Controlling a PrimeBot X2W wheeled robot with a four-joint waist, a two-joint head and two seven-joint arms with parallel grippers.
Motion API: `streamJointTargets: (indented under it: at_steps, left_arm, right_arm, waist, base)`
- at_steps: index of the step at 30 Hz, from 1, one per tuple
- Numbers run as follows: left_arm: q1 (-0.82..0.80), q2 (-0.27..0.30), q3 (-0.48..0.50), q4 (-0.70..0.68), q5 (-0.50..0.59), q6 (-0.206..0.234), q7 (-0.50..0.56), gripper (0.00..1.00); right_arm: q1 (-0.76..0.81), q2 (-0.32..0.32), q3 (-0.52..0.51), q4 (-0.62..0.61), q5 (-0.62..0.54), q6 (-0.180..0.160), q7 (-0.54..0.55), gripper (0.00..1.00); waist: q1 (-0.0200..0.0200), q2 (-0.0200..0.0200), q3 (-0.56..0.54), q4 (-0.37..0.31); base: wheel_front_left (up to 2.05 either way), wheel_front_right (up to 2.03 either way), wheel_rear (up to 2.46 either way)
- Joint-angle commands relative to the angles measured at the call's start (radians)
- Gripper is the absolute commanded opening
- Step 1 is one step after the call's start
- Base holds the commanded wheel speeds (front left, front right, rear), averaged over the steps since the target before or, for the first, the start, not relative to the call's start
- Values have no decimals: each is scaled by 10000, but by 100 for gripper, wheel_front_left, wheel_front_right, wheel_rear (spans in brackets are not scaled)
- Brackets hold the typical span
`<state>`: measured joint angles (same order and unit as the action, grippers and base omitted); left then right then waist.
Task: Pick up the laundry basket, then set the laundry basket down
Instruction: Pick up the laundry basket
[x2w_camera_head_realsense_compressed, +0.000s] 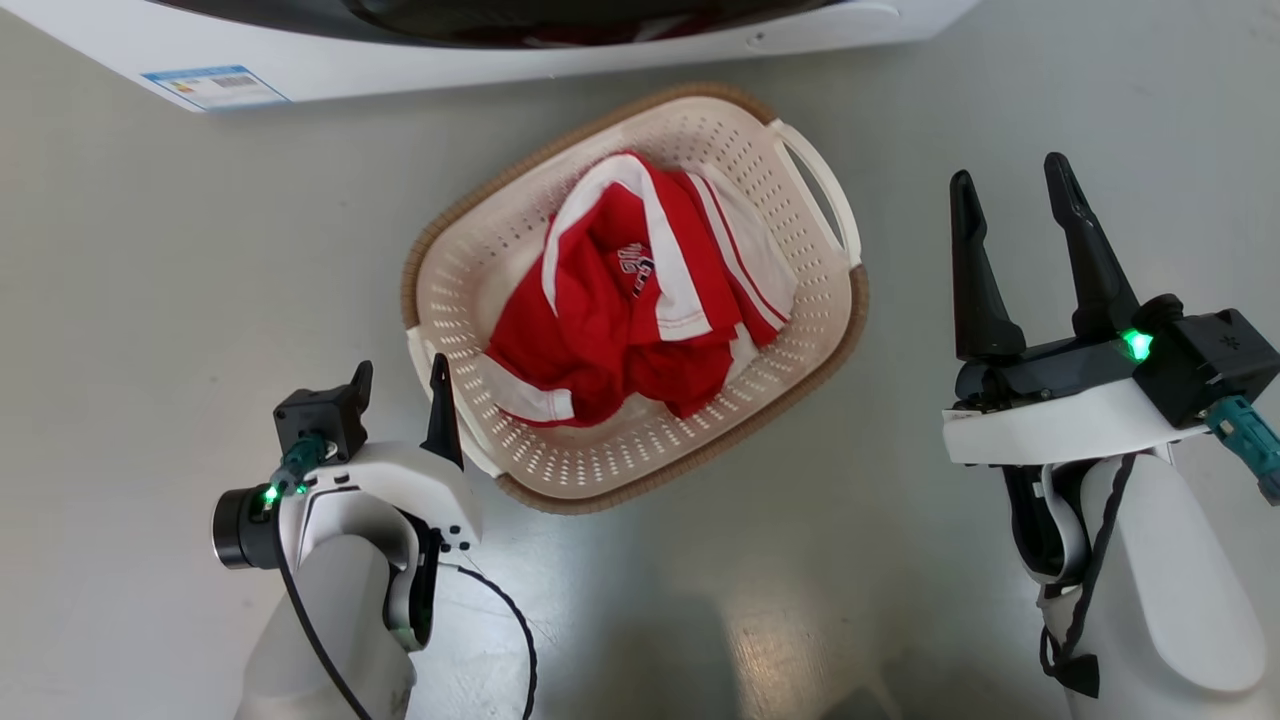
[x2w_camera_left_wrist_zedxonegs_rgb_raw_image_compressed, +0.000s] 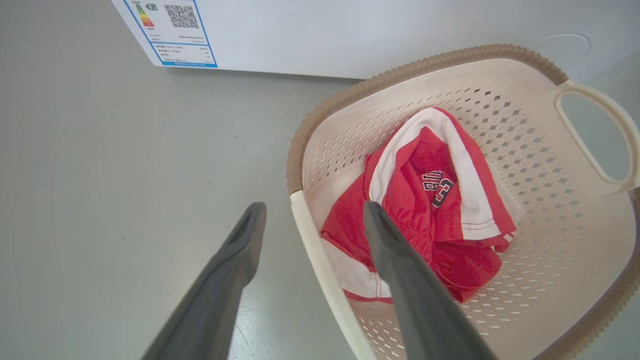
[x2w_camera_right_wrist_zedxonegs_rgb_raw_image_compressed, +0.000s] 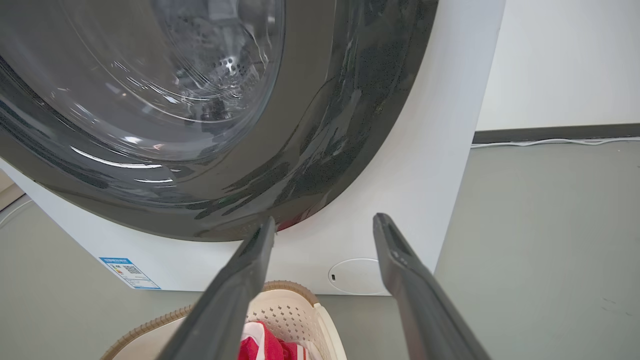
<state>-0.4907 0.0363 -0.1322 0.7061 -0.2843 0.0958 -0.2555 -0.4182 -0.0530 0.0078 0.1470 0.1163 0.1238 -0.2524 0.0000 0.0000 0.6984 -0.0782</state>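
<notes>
the laundry basket sits on the grey floor just in front of the white washing machine, turned at a slant so its two loop handles point toward upper right and lower left in the head view. a crumpled red and white garment lies in the middle of it, with dark lettering showing on the red cloth.

the left pincer is at the basket's near handle, at the lower-left end. its fingers are spread. in the left wrist view the left pincer straddles that handle: one finger hangs outside over bare floor, the other reaches inside over the garment. it looks as if neither finger presses on the handle, though the angle makes contact hard to judge. the far handle stands free at the opposite end of the basket.

the right pincer is off to the basket's right, apart from it, fingers spread and holding nothing. in the right wrist view the right pincer points at the machine's lower front panel below the dark round door, with the basket's corner and a bit of the garment at the bottom edge.

a blue-bordered label is stuck on the machine's front.
</notes>
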Motion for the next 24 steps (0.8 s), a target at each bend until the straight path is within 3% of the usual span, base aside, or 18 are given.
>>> streamJointTargets:
  at_steps: [1, 16, 19, 20, 22, 24]
  left_arm:
    - [-68, 140, 208, -18, -56, -58, -63, 100]
    - [-935, 139, -22, 2094, -550, 280, -63, 98]
    - [-1090, 139, -36, 2229, -660, 360, -63, 46]
    - [-1133, 139, -41, 2254, -695, 376, -63, 35]
    - [-1207, 139, -46, 2300, -732, 412, -63, 4]
    - [-1271, 139, -35, 2396, -766, 437, -63, 0]
  right_arm:
    - [-34, 28, 236, -259, 70, 69, -93, 100]
    - [-203, 28, 311, -356, 271, 69, -93, 100]
    - [-188, 28, 309, -366, 281, 69, -93, 100]
    - [-185, 28, 313, -369, 288, 69, -93, 100]
    - [-185, 28, 309, -369, 302, 69, -93, 100]
    - [-194, 28, 308, -359, 314, 69, -93, 100]
  waist:
    - [0, 0, 149, -118]
    - [0, 0, 641, -593]
    - [0, 0, 690, -626]
    - [0, 0, 703, -637]
    - [0, 0, 726, -645]
    - [0, 0, 742, -650]
  base:
    - [0, 0, 0]
    - [0, 0, 0]
    - [0, 0, 0]
    - [0, 0, 0]
    - [0, 0, 0]
    - [0, 0, 0]
